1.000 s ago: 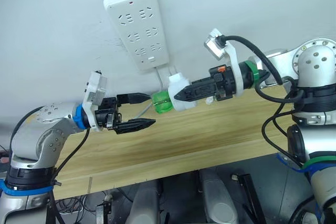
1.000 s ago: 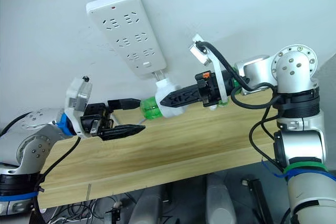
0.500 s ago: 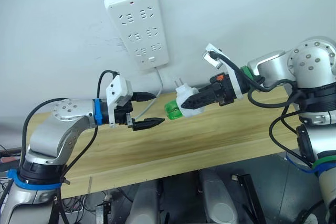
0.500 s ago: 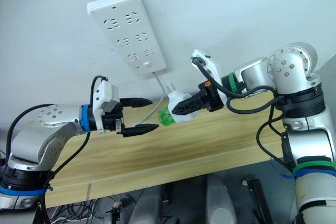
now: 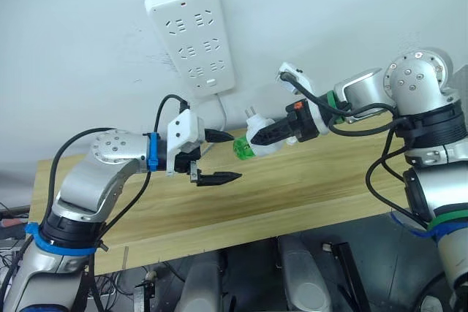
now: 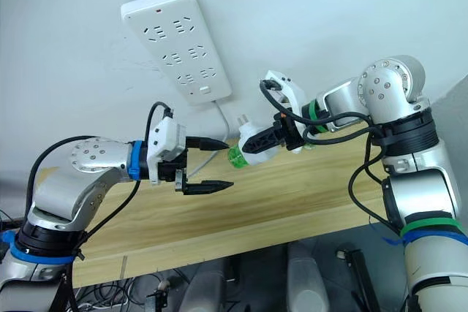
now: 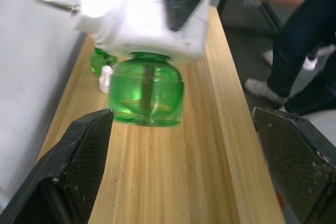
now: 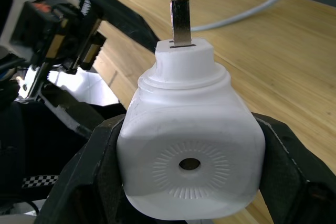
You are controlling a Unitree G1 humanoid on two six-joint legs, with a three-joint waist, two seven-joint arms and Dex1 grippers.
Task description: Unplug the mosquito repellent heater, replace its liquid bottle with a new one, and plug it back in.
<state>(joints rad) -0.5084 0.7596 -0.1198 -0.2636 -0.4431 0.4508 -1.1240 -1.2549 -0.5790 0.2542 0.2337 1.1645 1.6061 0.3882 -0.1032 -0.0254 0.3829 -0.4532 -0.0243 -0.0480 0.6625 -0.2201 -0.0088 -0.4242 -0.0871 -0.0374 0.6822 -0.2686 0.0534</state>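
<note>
My right gripper is shut on the mosquito repellent heater, a white rounded unit held above the table with its metal prongs pointing toward the wall. A green liquid bottle is still fitted in its lower end. My left gripper is open and level with that bottle, just to its left. In the left wrist view the bottle hangs between the two black fingers without touching them. Another green bottle with a white cap stands on the table near the wall.
A long white power strip hangs on the wall above, its cable trailing down to the wooden table. A person's legs stand beyond the table's far end.
My left gripper has moved right, up to the green bottle. My right gripper has carried the heater down away from the power strip, its prongs still pointing toward the wall.
</note>
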